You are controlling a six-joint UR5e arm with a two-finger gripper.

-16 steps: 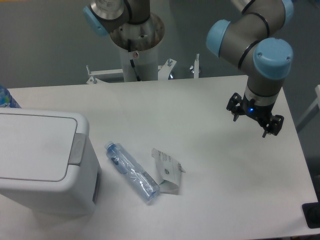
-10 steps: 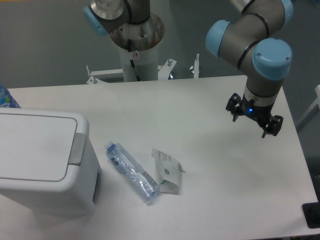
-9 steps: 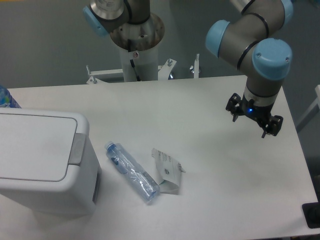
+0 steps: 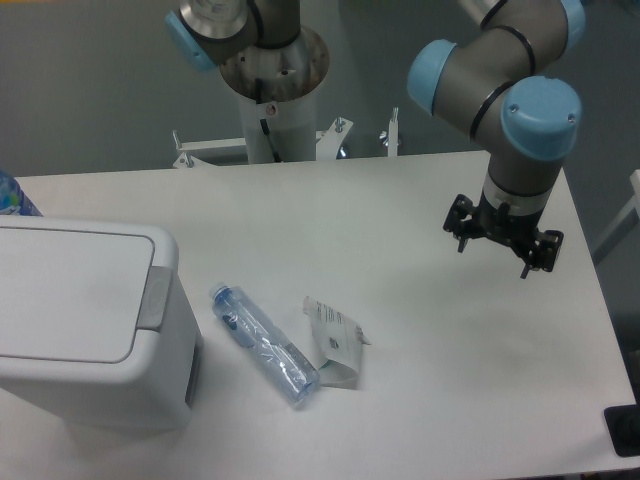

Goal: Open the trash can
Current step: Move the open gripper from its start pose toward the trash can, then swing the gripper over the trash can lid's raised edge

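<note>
The trash can (image 4: 80, 320) is a large boxy white bin at the table's left front. Its flat white lid (image 4: 65, 290) is shut, and the grey push-latch tab (image 4: 154, 298) sits at its right edge. My gripper (image 4: 494, 252) hangs over the right side of the table, far from the trash can. Its fingers are spread apart and hold nothing.
A clear plastic bottle (image 4: 262, 343) lies on the table just right of the trash can. A crumpled paper carton (image 4: 333, 340) lies beside it. A blue-capped object (image 4: 12, 195) peeks in at the left edge. The arm's base (image 4: 272, 80) stands behind the table.
My gripper has shifted slightly to the left. The trash can, bottle and carton have not moved.
</note>
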